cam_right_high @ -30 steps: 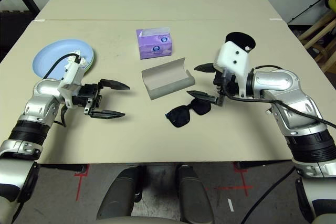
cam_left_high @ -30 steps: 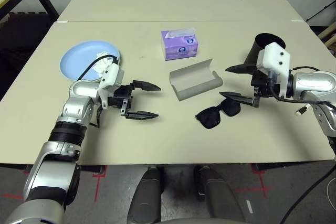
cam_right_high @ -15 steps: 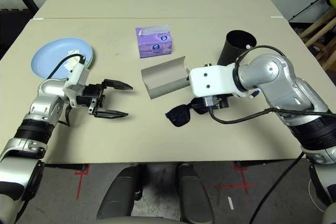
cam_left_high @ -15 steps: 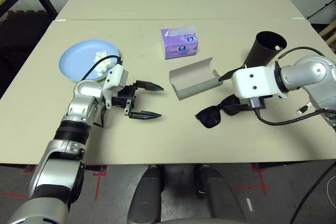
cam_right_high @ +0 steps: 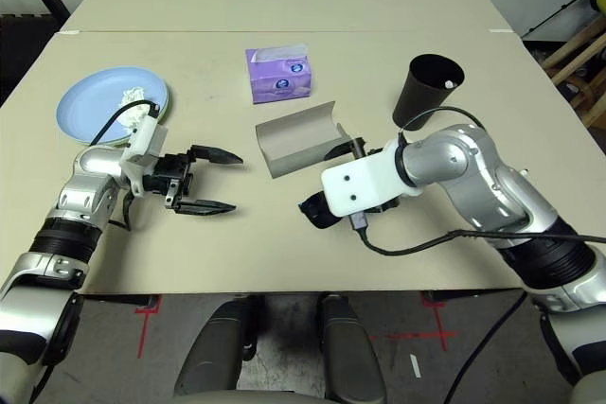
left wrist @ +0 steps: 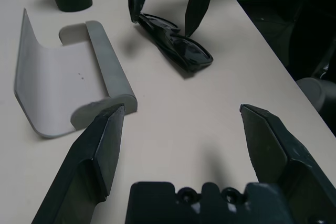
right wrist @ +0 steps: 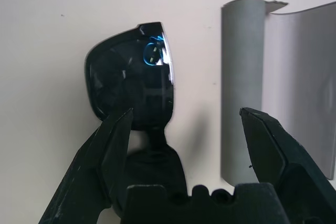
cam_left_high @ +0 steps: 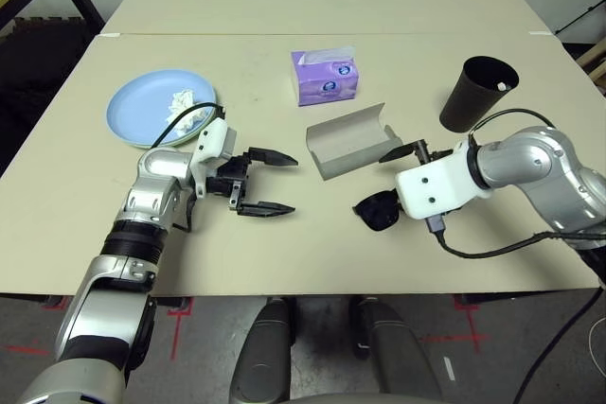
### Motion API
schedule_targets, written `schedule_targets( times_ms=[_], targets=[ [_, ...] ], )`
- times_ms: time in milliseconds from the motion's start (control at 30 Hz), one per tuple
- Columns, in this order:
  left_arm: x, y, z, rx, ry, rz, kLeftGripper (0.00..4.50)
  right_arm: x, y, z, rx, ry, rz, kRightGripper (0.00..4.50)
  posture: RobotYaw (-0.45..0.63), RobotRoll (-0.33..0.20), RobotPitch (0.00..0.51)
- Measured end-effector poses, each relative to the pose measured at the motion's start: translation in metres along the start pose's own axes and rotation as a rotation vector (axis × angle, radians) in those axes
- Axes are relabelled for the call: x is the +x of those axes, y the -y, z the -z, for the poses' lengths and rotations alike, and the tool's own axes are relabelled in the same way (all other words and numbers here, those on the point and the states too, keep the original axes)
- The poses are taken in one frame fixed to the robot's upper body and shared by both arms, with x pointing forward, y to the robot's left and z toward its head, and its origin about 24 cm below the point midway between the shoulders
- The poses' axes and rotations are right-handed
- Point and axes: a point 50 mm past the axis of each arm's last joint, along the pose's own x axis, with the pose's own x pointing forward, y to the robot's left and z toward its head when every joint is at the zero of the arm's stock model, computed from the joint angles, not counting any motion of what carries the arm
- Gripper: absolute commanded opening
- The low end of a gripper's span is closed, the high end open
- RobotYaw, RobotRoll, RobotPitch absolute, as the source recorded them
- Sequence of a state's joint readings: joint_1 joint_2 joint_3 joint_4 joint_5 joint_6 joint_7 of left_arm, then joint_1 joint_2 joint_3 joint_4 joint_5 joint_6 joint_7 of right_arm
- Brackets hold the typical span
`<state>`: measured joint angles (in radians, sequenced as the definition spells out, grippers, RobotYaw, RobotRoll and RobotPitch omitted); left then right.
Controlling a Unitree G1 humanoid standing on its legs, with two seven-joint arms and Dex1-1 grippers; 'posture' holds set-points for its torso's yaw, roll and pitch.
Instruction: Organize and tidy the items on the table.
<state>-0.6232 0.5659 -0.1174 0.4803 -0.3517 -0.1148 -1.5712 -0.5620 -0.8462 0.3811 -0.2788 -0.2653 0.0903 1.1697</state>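
The black sunglasses (cam_left_high: 376, 210) lie just nearer than the open grey glasses case (cam_left_high: 350, 142), half hidden beneath the right pincer (right wrist: 181, 124), spread wide above them. Left of the case, the left pincer (cam_left_high: 269, 182) hangs open, empty.

**Table Count**

One light blue plate (cam_left_high: 151, 106) at ten o'clock, holding one crumpled white tissue (cam_left_high: 180, 99). One purple tissue box (cam_left_high: 324, 78), one open grey glasses case (cam_left_high: 348, 143), one pair of black sunglasses (left wrist: 176, 45), one black cup (cam_left_high: 477, 93) at two o'clock.
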Motion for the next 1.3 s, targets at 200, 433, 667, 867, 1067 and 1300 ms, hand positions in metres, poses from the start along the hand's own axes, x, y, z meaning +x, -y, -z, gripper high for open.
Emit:
schedule_targets(
  times_ms=[200, 433, 667, 867, 1067, 1300],
  targets=[
    [0.001, 0.000, -0.002, 0.009, 0.000, 0.002, 4.46, -0.004, 0.010, 0.001, -0.051, -0.057, 0.031, 4.50, 0.11, 0.000, 0.200],
    [0.002, 0.001, -0.003, 0.013, -0.001, 0.000, 4.46, -0.004, 0.022, 0.000, -0.096, -0.059, 0.025, 4.50, 0.13, 0.000, 0.195],
    [0.002, 0.001, -0.003, 0.014, -0.003, -0.007, 4.46, -0.004, 0.020, 0.000, -0.126, -0.065, -0.066, 4.50, 0.14, 0.000, 0.188],
    [0.002, 0.001, -0.003, 0.012, -0.004, -0.008, 4.46, -0.006, 0.018, -0.001, -0.127, -0.081, -0.110, 4.50, 0.13, 0.000, 0.189],
    [0.002, 0.001, -0.002, 0.012, -0.008, -0.005, 4.46, -0.007, 0.017, -0.002, -0.105, -0.103, -0.121, 4.50, 0.12, 0.000, 0.187],
    [0.002, 0.002, -0.001, 0.023, -0.043, 0.012, 4.46, -0.006, 0.017, -0.004, -0.082, -0.103, -0.119, 4.50, 0.12, 0.000, 0.187]
  ],
)
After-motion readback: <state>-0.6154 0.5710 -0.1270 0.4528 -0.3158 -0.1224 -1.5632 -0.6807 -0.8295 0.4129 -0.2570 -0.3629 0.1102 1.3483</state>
